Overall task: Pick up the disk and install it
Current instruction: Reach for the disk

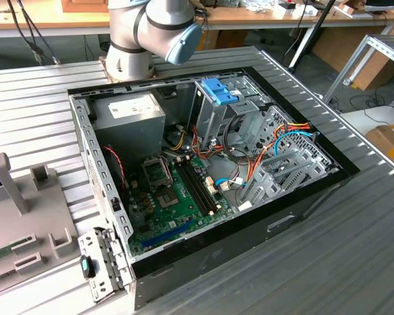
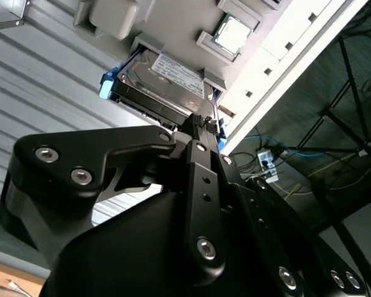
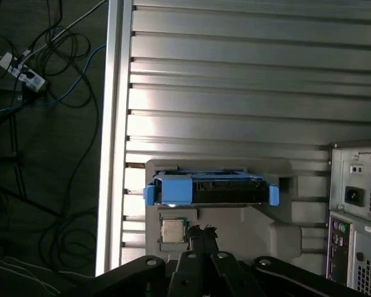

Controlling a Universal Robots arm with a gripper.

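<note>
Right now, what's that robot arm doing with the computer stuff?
The robot's gripper is pointed at the disk, which sits in a grey holder on the ribbed table. It is not holding anything yet. The computer case stands open on the same table.

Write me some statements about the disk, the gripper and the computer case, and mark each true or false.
1. The disk sits in the grey fixture. True.
2. The gripper holds the disk. False: it is clear of the disk, which lies in the fixture.
3. The computer case lies open, with its motherboard showing. True.
4. The disk's carrier rails are red. False: they are blue.
</note>
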